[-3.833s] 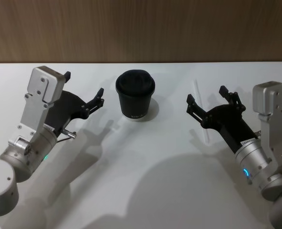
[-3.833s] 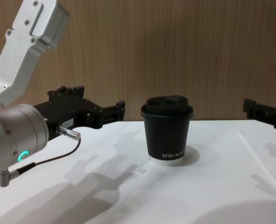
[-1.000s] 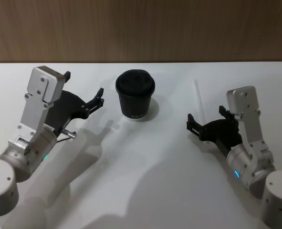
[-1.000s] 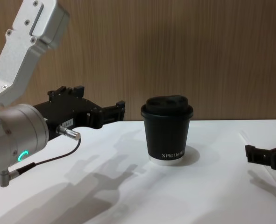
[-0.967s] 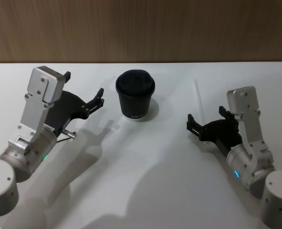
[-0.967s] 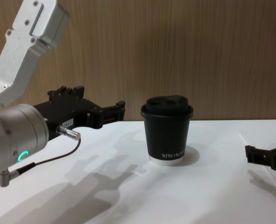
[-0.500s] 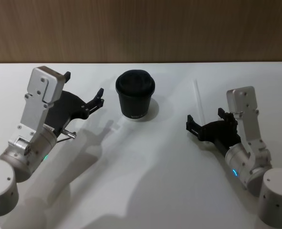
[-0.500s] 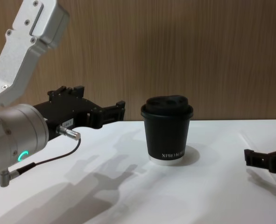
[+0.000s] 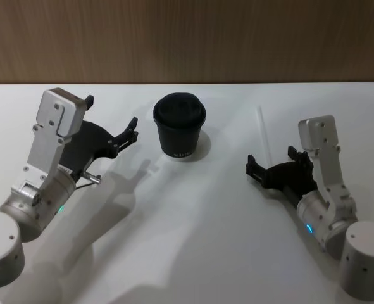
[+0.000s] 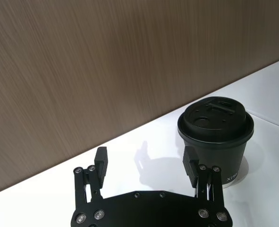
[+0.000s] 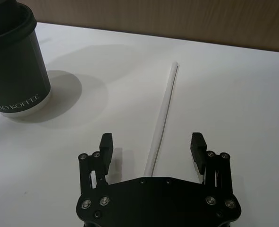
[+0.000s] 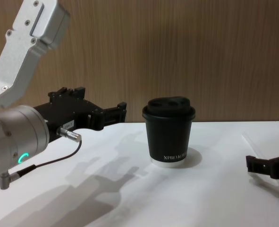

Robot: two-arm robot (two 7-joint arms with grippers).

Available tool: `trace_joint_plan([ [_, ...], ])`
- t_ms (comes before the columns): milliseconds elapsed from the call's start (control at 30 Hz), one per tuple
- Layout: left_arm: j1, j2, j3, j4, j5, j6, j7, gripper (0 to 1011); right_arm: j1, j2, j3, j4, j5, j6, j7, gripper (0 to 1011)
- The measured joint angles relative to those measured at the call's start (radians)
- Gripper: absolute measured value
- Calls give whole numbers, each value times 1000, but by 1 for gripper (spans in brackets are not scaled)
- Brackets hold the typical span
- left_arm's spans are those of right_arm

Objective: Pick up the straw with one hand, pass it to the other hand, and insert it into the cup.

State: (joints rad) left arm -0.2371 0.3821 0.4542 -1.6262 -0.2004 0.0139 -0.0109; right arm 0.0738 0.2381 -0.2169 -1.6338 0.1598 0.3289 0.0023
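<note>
R gripper (image 11: 152,142) low over table (image 9: 193,240), fingers wide either side of the straw (image 11: 164,113), prob. not touching it. Straw lies flat right of the cup (image 9: 179,130), well apart, bare table around; its near end hidden under gripper body. L gripper (image 9: 111,113) wide, left of cup.

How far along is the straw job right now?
Nothing finished: the straw lies flat on the table, ungrasped. In hand: the right gripper, open, straddles its near end. Remaining: grasp it, pass to the open left gripper beside the cup, insert.
</note>
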Motion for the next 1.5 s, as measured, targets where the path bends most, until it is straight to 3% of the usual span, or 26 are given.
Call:
trace_joint_plan([
  [1033,0,0,0,0,0,0,0,1003,20,-14,-1,38,-40,11,18,993],
  [1200,0,0,0,0,0,0,0,1003,21,-13,-3,41,-46,10,22,907],
  [1500,0,0,0,0,0,0,0,1003,22,-11,-5,44,-53,7,25,628],
])
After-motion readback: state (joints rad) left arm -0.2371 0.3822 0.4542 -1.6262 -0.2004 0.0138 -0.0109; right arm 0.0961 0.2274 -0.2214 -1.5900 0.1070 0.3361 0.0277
